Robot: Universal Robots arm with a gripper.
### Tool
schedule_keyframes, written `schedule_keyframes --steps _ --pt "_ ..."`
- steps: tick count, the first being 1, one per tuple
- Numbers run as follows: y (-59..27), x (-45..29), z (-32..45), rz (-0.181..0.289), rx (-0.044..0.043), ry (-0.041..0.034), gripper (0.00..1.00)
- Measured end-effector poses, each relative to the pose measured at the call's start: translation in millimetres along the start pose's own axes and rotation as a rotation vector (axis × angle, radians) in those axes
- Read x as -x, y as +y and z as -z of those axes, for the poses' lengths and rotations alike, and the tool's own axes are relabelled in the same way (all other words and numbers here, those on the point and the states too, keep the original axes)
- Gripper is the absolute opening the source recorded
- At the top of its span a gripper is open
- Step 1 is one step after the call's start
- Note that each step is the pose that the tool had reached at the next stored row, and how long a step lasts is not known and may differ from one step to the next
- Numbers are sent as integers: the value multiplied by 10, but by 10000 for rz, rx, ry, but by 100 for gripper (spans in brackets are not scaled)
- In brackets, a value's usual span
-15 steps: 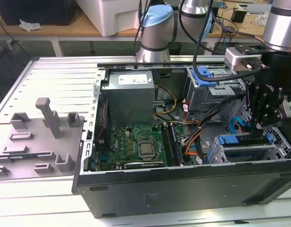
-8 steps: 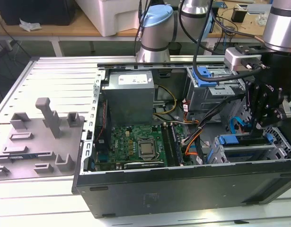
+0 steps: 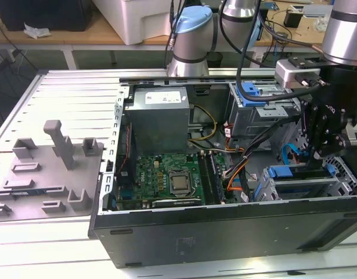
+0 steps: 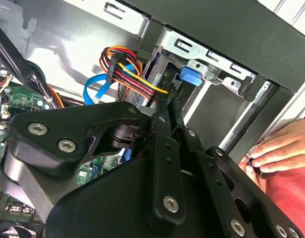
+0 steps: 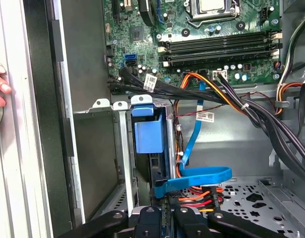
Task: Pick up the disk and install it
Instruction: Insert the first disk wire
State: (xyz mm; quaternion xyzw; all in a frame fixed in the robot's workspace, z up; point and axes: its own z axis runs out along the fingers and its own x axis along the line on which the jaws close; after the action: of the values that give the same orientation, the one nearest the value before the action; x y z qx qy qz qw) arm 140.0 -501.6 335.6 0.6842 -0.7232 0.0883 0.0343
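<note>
The gripper [image 3: 318,152] is down at the drive cage [image 3: 306,185], at the disk's cable end; grip can't be told.

The disk [image 5: 145,134], blue-framed, stands on edge in the metal drive cage [image 5: 120,148], blue tab up.

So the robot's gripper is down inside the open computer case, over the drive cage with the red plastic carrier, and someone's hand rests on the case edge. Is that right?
Not quite: the plastic carrier is blue, not red, as the first wrist view shows. The rest holds: the gripper is down inside the open computer case, over the drive cage, and a hand rests on the case edge in the second wrist view.
</note>
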Motion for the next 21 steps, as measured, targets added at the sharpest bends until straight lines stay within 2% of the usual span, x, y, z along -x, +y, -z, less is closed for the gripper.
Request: schedule_keyframes --steps 18,20,21 --pt "3 3 -46 0 1 -8 17" --pt "1 -4 -1 -2 3 -30 17" --pt "3 -7 52 -4 2 -9 17"
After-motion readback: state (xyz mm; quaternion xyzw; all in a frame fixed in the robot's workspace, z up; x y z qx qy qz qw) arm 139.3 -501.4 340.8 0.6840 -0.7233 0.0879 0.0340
